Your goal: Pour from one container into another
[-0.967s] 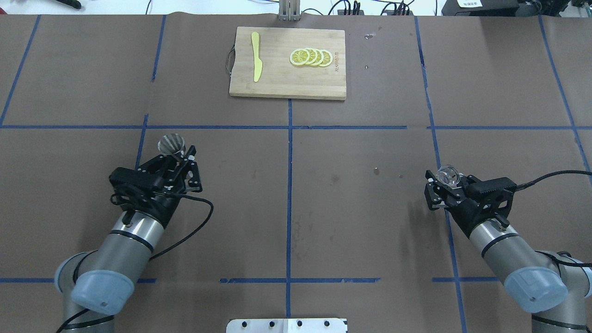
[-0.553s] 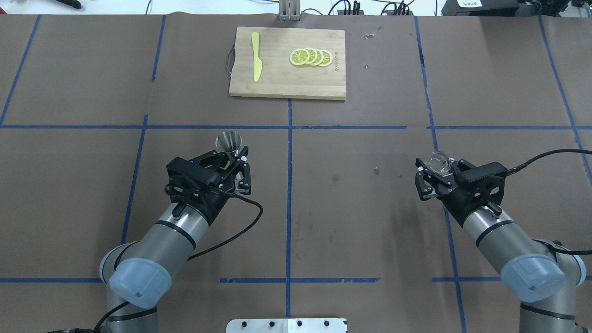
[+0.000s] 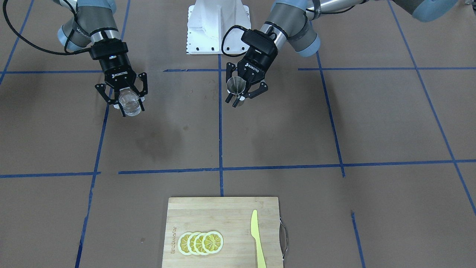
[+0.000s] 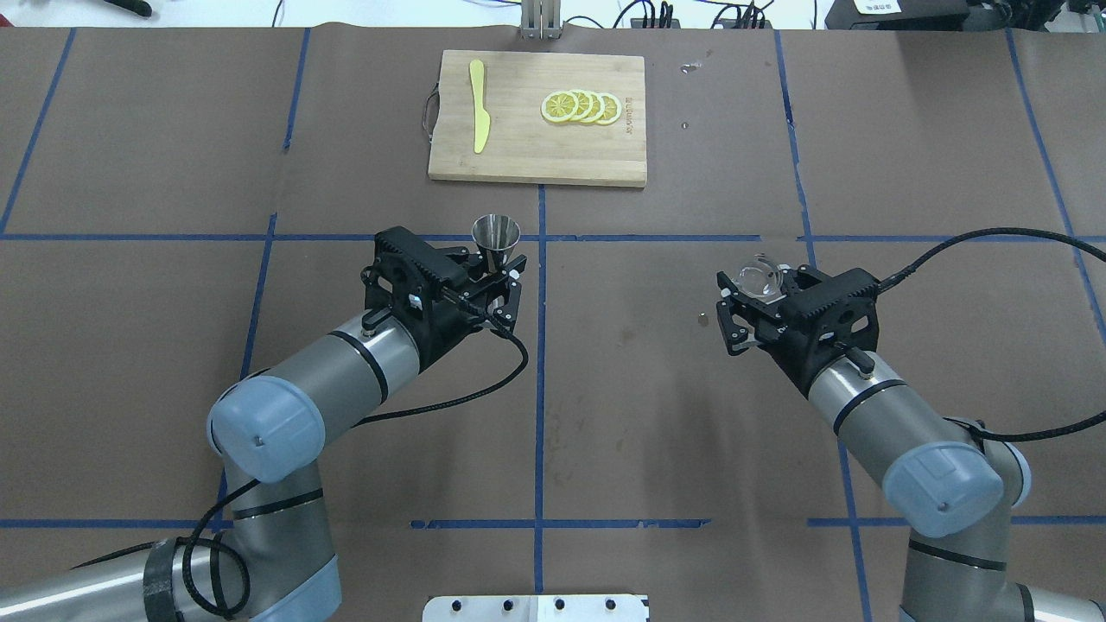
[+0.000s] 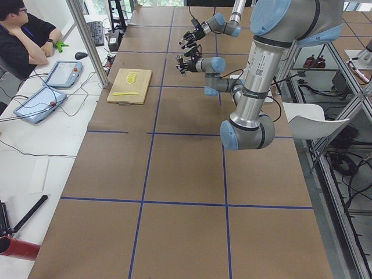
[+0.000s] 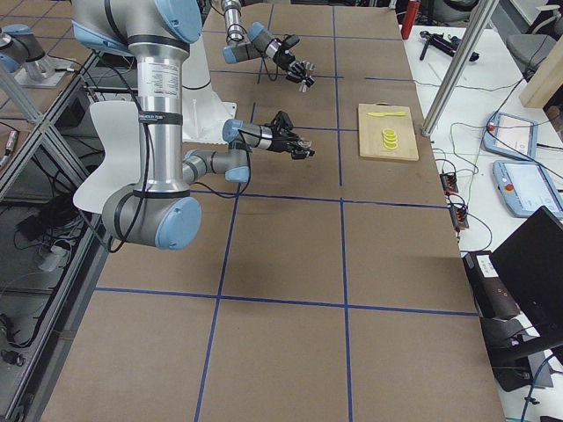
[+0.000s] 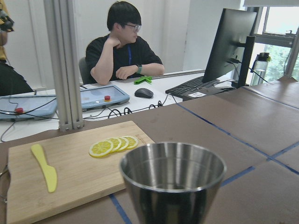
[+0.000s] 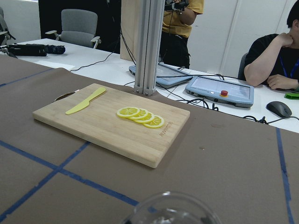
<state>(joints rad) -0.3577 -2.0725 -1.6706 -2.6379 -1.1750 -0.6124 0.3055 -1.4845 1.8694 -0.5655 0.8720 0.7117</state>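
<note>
A steel cup [image 4: 495, 237] stands upright in my left gripper [image 4: 496, 273], which is shut on its lower part just left of the centre tape line. The front-facing view shows the same cup [image 3: 235, 85] and gripper [image 3: 240, 97] lifted off the table. My right gripper [image 4: 755, 295] is shut on a clear glass [image 4: 760, 276], seen also as the glass [image 3: 130, 102] in that gripper [image 3: 132, 110]. The two containers are well apart, both upright. The steel cup's rim [image 7: 173, 170] shows low in the middle of the left wrist view; the glass's rim [image 8: 171, 209] shows at the right wrist view's bottom edge.
A wooden cutting board [image 4: 518, 160] lies at the table's far middle with lemon slices [image 4: 581, 106] and a yellow knife [image 4: 478, 108] on it. Blue tape lines cross the brown table [image 4: 674, 415]. Beyond the far edge a person [image 7: 122, 51] sits at a desk with tablets.
Both arms have swung forward and inward. The left gripper carried the steel cup right to the centre line; the right gripper carried the glass left and farther from the robot.
</note>
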